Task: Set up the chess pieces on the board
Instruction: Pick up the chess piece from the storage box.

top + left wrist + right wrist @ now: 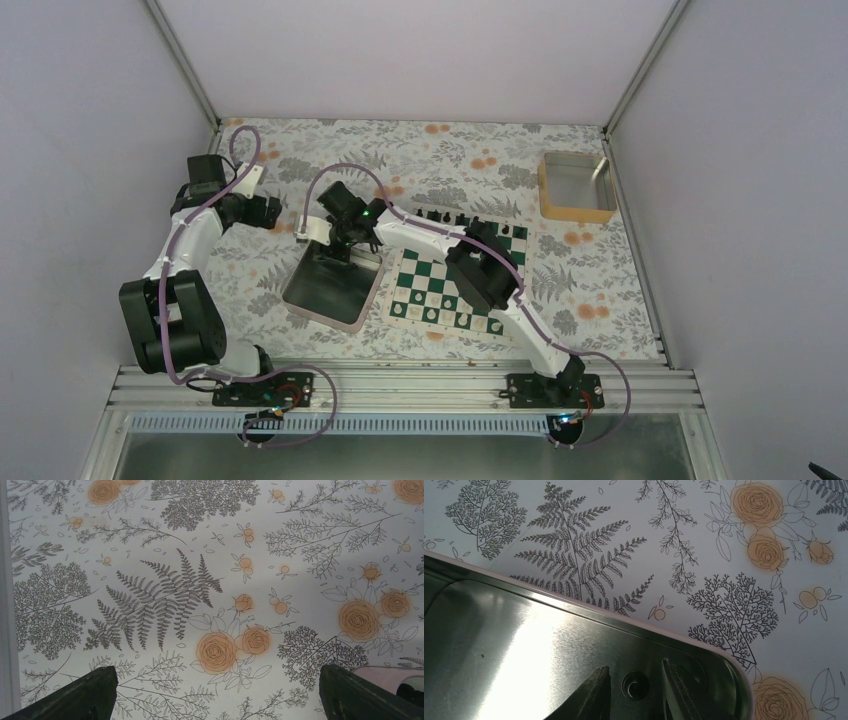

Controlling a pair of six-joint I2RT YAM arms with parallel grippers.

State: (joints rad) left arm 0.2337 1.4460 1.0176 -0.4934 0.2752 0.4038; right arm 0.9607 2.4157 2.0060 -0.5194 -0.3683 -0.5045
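Chess pieces (pixel 441 216), the black ones, stand in a row along the far edge of the board (pixel 455 290), which lies on the table (pixel 600 290) just right of the metal tray (pixel 524 645). One small round thing (pixel 635 685) sits on the tray floor near a corner. It is most likely another black piece seen from above, though it is too small to be sure.

The step in hand looks like picking that piece out of the tray. It should go best if the fingers are centred evenly on it, brought low and closed slowly. The piece is tiny and the tray is shiny, so an off-centre pinch could flick it away or tip it. Once held, it wants a straight lift clear of the tray rim before it is carried right toward the black side of the board.

The right hand (pixel 635 667) hangs over the tray with its fingers partly open. They stand one on each side of the round thing with a little gap on both sides, so they hold nothing yet. The left hand (pixel 216 669) is spread wide and empty above the flowered cloth, beside the tray's left edge.
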